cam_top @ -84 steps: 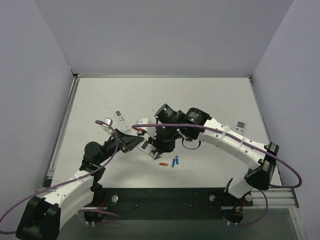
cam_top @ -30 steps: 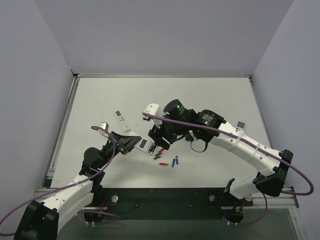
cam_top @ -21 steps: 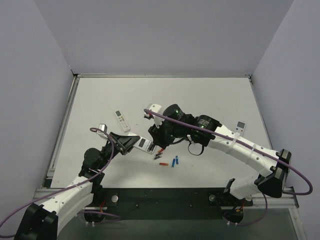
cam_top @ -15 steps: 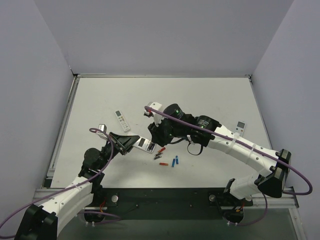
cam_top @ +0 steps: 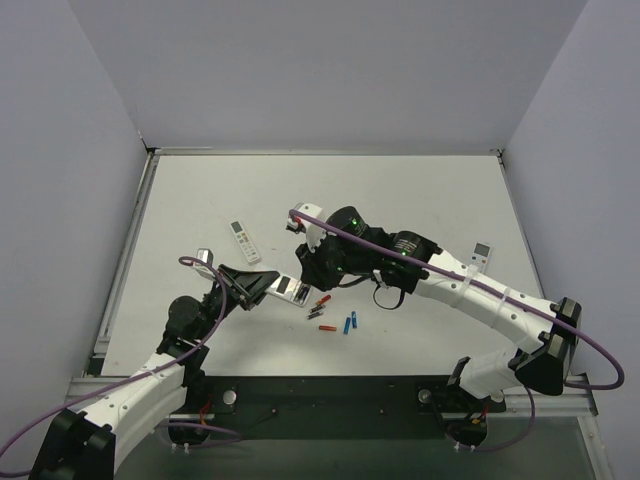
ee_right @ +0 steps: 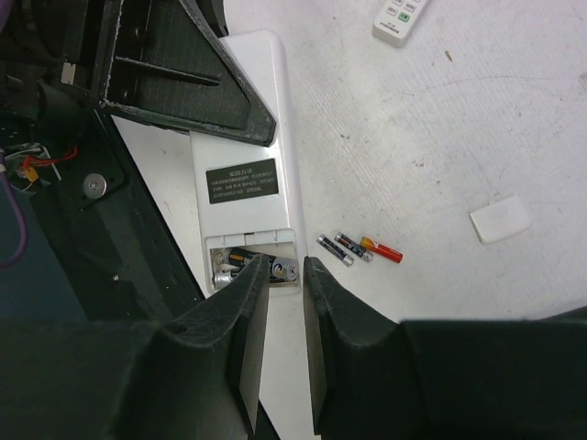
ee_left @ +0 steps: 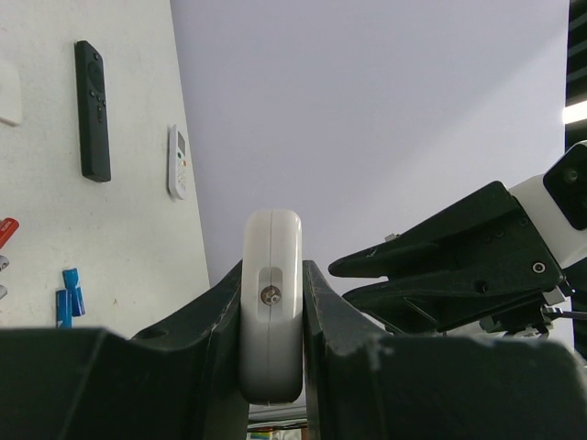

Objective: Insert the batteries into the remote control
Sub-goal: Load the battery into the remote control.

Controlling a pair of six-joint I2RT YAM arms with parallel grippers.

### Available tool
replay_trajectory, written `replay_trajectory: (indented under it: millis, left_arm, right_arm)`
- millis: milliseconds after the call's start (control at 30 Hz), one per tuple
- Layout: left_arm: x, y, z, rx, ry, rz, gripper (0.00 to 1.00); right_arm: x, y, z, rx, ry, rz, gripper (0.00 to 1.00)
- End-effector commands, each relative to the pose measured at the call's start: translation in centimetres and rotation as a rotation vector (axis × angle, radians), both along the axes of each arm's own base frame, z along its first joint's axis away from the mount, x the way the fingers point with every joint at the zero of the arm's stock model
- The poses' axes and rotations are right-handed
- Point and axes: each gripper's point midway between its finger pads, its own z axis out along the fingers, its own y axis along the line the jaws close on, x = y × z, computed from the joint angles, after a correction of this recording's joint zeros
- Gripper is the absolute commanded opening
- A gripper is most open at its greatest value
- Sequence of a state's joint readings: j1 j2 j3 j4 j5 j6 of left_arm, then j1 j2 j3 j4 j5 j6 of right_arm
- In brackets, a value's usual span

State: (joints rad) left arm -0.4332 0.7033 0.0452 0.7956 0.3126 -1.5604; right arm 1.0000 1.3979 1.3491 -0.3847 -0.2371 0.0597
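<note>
My left gripper [cam_top: 262, 288] is shut on the remote control [cam_top: 288, 290] and holds it off the table, white back up. In the left wrist view its end [ee_left: 271, 312] is clamped between my fingers. The right wrist view shows its back [ee_right: 240, 101], dark label [ee_right: 241, 180] and open battery bay [ee_right: 223, 261] with batteries lying inside. My right gripper [ee_right: 282, 275] hovers over that bay, jaws a narrow gap apart, nothing clamped. Loose batteries lie on the table: two dark [ee_right: 328, 246] and one orange-red [ee_right: 381, 249]; red [cam_top: 327, 327] and blue [cam_top: 349, 323] ones lie nearer.
A slim white remote [cam_top: 243, 240] lies beyond my left gripper and a small white remote [cam_top: 481, 251] at the right. A black remote [ee_left: 92, 110] lies on the table beyond the batteries. A small white cover piece [ee_right: 500, 218] lies by the loose batteries.
My right gripper rose off the remote, passed over the loose batteries, then came back left over the open bay. My left gripper kept hold of the remote and shifted slightly.
</note>
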Motion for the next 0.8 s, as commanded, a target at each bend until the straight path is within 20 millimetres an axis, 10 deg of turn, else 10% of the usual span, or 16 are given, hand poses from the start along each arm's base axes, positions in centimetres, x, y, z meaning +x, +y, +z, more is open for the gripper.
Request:
replay_trajectory:
  millis: [0,767]
  left_arm:
    - [-0.2,0.1,1.6,-0.032,-0.051,0.007,0.00]
    - [-0.3,0.3,2.1,-0.054,-0.058,0.013,0.00]
  right_arm:
    - [0.0,0.1,-0.5,0.003,0.018,0.003,0.17]
    - [-1.0,0.4,-2.6,-0.056,0.054,0.042,0.08]
